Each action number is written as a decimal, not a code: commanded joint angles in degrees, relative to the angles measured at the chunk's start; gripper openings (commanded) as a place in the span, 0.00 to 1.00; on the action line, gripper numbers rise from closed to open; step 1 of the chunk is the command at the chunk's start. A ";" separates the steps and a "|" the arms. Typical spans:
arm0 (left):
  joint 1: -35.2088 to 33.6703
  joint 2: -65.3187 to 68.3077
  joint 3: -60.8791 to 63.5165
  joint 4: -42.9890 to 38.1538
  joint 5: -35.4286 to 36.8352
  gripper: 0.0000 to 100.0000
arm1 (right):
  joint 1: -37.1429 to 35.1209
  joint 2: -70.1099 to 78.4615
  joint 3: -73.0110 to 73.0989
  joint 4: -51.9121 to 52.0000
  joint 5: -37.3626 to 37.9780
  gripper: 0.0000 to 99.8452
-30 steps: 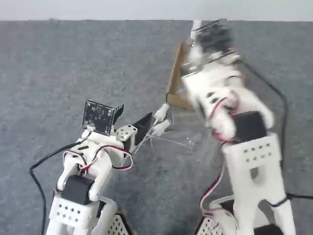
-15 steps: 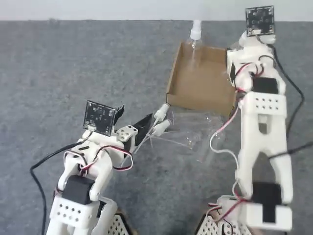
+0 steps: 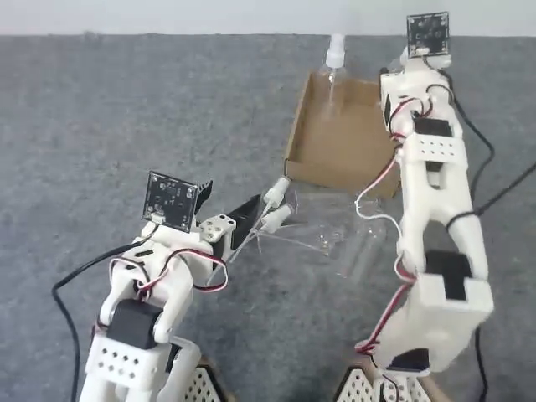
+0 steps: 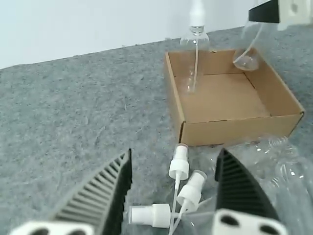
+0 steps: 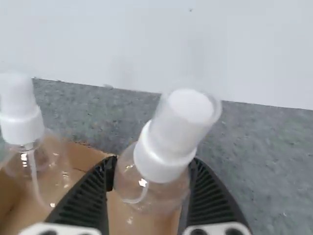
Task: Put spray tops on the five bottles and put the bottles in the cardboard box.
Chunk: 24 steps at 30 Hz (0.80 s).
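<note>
Boxing step: holding clear plastic bottle with white spray top (image 5: 166, 142) in right gripper (image 5: 151, 191) above brown cardboard box (image 3: 343, 146), with left gripper (image 4: 176, 157) wide over loose spray tops (image 4: 179, 167) on tabletop. Next, probably: lower, release upright.

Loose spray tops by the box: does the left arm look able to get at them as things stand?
Probably yes: the left gripper is open just short of the spray tops, which lie uncovered on the carpet beside clear bottles.
</note>
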 commanded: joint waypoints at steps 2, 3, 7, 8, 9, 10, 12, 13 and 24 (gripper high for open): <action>-0.09 0.26 -0.40 -1.85 -0.44 0.25 | -0.66 3.74 -9.32 -1.71 0.35 0.01; -0.09 0.26 -0.40 -1.76 -0.44 0.25 | -0.66 5.14 -10.20 -1.89 0.35 0.01; -0.09 0.26 -0.40 -1.76 -0.44 0.25 | -0.92 9.27 -13.01 -1.98 0.26 0.01; -0.09 0.26 -0.40 -1.76 -0.44 0.25 | -0.92 10.07 -13.36 -2.07 0.26 0.01; -0.09 0.26 -0.40 -1.76 -0.44 0.25 | -0.92 10.68 -13.63 -2.07 0.26 0.01; -0.09 0.26 -0.40 -1.76 -0.44 0.25 | -0.92 11.30 -13.80 -2.07 0.26 0.01; -0.09 0.26 -0.40 -1.76 -0.44 0.25 | -0.92 12.18 -14.07 -2.07 0.26 0.01; -0.09 0.26 -0.40 -1.76 -0.44 0.25 | -1.01 12.53 -14.07 -2.07 0.26 0.01; -0.09 0.26 -0.40 -1.76 -0.44 0.25 | -2.15 15.16 -13.98 -1.80 0.70 0.02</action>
